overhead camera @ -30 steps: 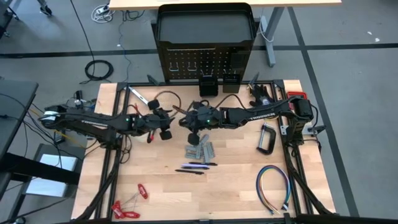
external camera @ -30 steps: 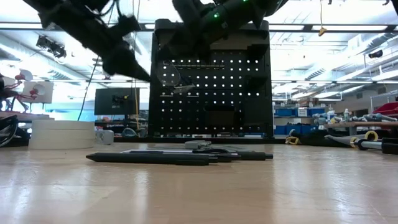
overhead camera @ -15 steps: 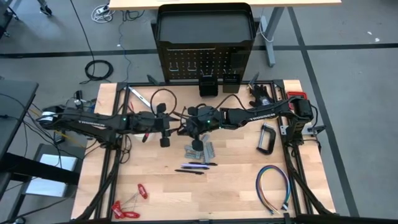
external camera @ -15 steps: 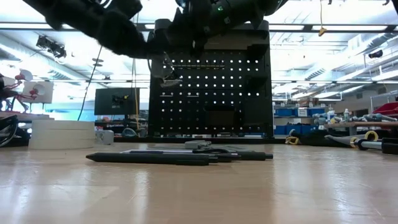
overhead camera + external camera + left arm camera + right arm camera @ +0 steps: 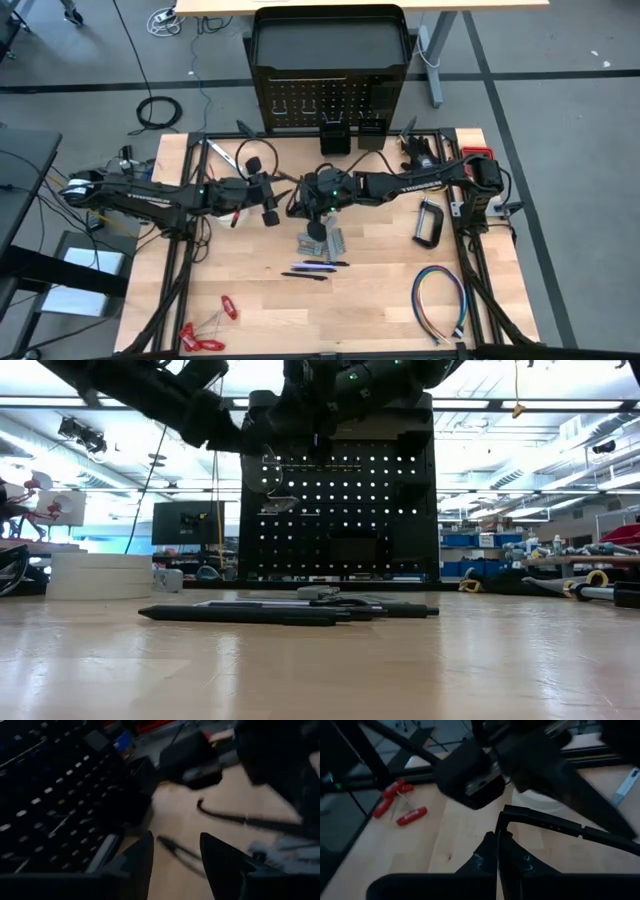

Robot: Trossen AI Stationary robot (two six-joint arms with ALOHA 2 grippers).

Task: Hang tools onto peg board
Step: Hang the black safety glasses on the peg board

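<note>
Both arms meet over the middle of the table (image 5: 250,300), raised above the wood and in front of the peg board (image 5: 328,100), which stands upright at the far edge with its tray-like top and two small bins (image 5: 335,138) at its foot.

The right gripper (image 5: 498,851) has its fingers pressed together on a thin, stiff black thing with a sharp bend — in the right wrist view it runs straight between the two dark fingers and then bends away sideways. In the high view this gripper (image 5: 298,200) sits just left of the table's centre.

The left gripper (image 5: 174,851) has its fingers apart with nothing between them; the left wrist view shows bare wood and part of the stiff black thing beyond the gap. From above, this gripper (image 5: 272,205) is just beside the right one, almost touching it, and the black thing passes close by — whether it touches the left fingers I cannot tell.

Below the grippers lie grey metal pieces (image 5: 321,243) and, nearer the front edge, a few pens (image 5: 315,268), one of them purplish. A black C-clamp (image 5: 430,222) lies to the right, and red-handled tools (image 5: 205,335) lie at the front left corner. A multicoloured wire loop (image 5: 440,300) rests at the front right. In the low view, white tape rolls (image 5: 100,575) stand at the left.
</note>
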